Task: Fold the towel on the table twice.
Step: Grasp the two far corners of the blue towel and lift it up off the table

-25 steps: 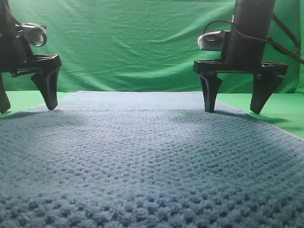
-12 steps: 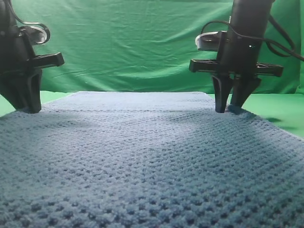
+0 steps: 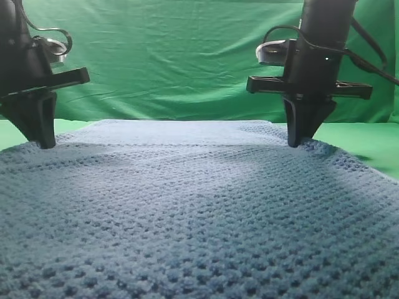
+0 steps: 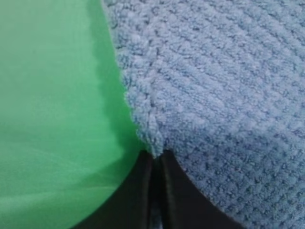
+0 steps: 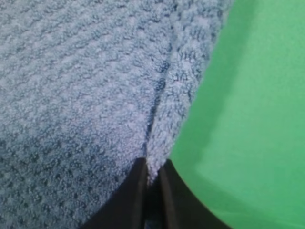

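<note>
A low camera sits close at the near edge of the towel (image 3: 199,212), facing the green backdrop (image 3: 174,56) across the table (image 3: 368,140). Both wrist cameras look steeply down, very near, each on a side edge the low view shares.

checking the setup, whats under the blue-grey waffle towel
The blue-grey waffle-knit towel lies on the smooth green table, bare beside its edges. Whatever lies beneath its middle is covered.
</note>
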### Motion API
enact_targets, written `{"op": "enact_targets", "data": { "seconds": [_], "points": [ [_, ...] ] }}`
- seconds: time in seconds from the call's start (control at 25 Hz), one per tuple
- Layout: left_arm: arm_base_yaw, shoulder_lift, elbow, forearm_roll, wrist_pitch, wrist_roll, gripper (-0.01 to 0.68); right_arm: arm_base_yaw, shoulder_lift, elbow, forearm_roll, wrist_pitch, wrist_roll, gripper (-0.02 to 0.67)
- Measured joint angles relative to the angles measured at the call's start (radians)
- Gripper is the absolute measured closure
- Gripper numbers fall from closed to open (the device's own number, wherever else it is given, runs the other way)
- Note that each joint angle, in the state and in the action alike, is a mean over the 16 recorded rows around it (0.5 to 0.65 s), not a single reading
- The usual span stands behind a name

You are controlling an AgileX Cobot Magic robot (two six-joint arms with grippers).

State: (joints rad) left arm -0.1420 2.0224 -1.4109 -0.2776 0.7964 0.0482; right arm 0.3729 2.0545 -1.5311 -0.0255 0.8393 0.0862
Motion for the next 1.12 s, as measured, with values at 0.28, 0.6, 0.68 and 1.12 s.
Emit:
{"op": "enact_targets", "data": {
  "seconds": [0.28, 0.6, 0.68, 1.12],
  "points": [
    [-0.003, 0.005, -0.183, -0.011, 0.088, -0.026, 0.673, 0.0, -0.089, -0.056, -0.11, -0.039, 0.034, 0.649],
    [-0.006, -0.007, -0.448, -0.041, 0.068, -0.045, 0.673, -0.003, -0.148, -0.219, -0.188, -0.159, 0.045, 0.649],
    [-0.006, -0.009, -0.516, -0.05, 0.046, -0.041, 0.673, -0.007, -0.151, -0.267, -0.194, -0.2, 0.045, 0.649],
    [-0.006, -0.016, -0.794, -0.092, -0.068, 0.023, 0.673, -0.064, -0.152, -0.447, -0.204, -0.388, 0.048, 0.649]
  ]
}}
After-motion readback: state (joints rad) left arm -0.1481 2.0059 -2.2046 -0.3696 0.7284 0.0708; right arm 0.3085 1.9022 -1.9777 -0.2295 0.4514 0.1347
